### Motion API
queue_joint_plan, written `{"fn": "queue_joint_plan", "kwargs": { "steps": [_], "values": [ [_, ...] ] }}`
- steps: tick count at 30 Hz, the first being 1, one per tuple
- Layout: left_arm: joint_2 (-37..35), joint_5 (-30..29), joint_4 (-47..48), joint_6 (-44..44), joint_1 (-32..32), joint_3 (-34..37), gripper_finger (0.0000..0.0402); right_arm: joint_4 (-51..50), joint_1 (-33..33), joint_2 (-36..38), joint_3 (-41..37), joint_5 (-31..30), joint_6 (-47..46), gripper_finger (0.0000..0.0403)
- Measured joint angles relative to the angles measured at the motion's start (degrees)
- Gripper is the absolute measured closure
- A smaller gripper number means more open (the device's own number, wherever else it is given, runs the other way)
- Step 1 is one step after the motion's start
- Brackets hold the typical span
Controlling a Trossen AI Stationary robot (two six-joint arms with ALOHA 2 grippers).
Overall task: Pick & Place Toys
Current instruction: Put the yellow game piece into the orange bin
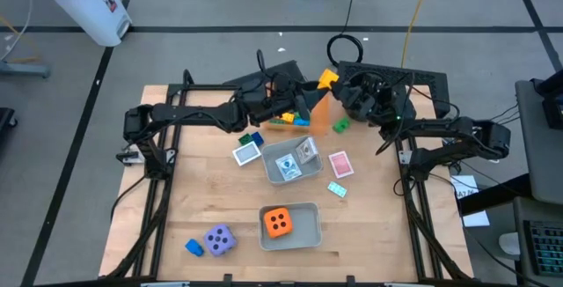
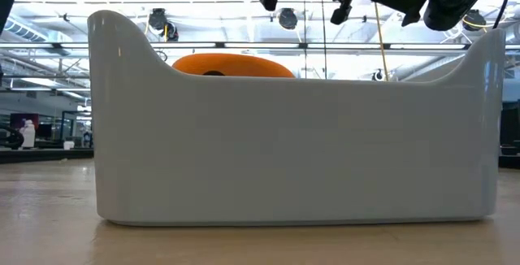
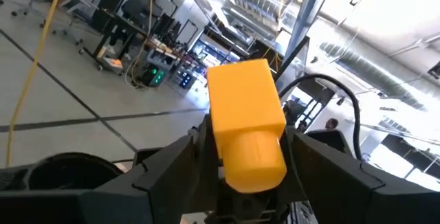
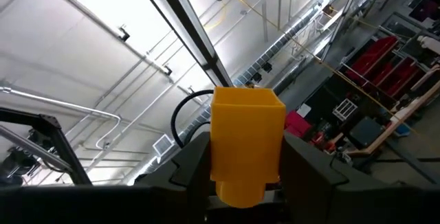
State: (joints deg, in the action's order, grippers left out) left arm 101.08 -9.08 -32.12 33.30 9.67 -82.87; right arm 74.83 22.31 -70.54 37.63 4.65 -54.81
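Note:
My left gripper [image 3: 244, 152] is part open around a yellow brick [image 3: 244, 114]. My right gripper [image 4: 244, 159] is shut on a yellow brick [image 4: 246, 138]. In the high view, the two grippers [image 1: 303, 93] [image 1: 349, 91] meet above the table's far middle. Only one yellow brick [image 1: 327, 78] shows between them, so both are at the same brick. Several bricks [image 1: 283, 120] lie in the orange tray [image 1: 318, 106]. A green brick [image 1: 340, 126] lies beside the tray. The orange die [image 1: 280, 223] sits in a grey tray [image 1: 308, 234]. My left gripper has its open fingers around the yellow brick near its round stud end [image 3: 237, 165], one finger [image 3: 172, 165] on each side. The fingers slant up toward the far side. The brick sticks out beyond them, lifted clear of the table. My right gripper pinches the yellow brick by two opposite sides at its lower, round end [image 4: 237, 183], between its two fingers [image 4: 189, 165]. The fingers point steeply up. The brick stands out beyond them with its hollow end away from the wrist, clear of the table.
A clear grey tray [image 1: 274, 171] at mid-table holds cards. A white card [image 1: 247, 153], pink card [image 1: 340, 164] and teal card [image 1: 337, 188] lie around it, with blue and green bricks [image 1: 252, 137] nearby. The purple die [image 1: 219, 239] and a blue brick [image 1: 193, 247] lie near-left.

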Motion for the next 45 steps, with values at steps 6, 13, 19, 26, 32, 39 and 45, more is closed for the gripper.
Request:
{"fn": "queue_joint_plan", "kwargs": {
  "steps": [6,13,19,26,32,39,45],
  "values": [
    [0.0,0.0,1.7,1.3,0.0,0.0,0.0151,0.0,0.0,0.0,0.0,0.0,0.0,0.0268],
    [0.0,0.0,1.6,1.4,0.0,0.0,0.0210,-0.1,0.0,0.0,0.0,-0.1,0.0,0.0268],
    [0.0,0.0,1.5,1.7,0.0,0.0,0.0271,-0.3,0.0,0.0,0.0,-0.3,0.5,0.0268],
    [0.0,0.1,1.6,1.6,0.0,0.0,0.0282,-0.2,0.0,0.0,0.0,-0.3,0.4,0.0268],
    [0.0,0.9,1.9,1.2,0.0,0.0,0.0289,-0.8,0.0,0.0,0.0,-0.2,0.2,0.0256],
    [0.0,3.1,2.0,-0.2,0.0,0.0,0.0289,-1.3,0.0,0.0,0.0,1.6,0.2,0.0207],
    [-0.4,3.3,2.2,-1.4,0.0,0.0,0.0288,-1.3,0.8,0.0,0.0,1.6,1.7,0.0173]
  ]
}}
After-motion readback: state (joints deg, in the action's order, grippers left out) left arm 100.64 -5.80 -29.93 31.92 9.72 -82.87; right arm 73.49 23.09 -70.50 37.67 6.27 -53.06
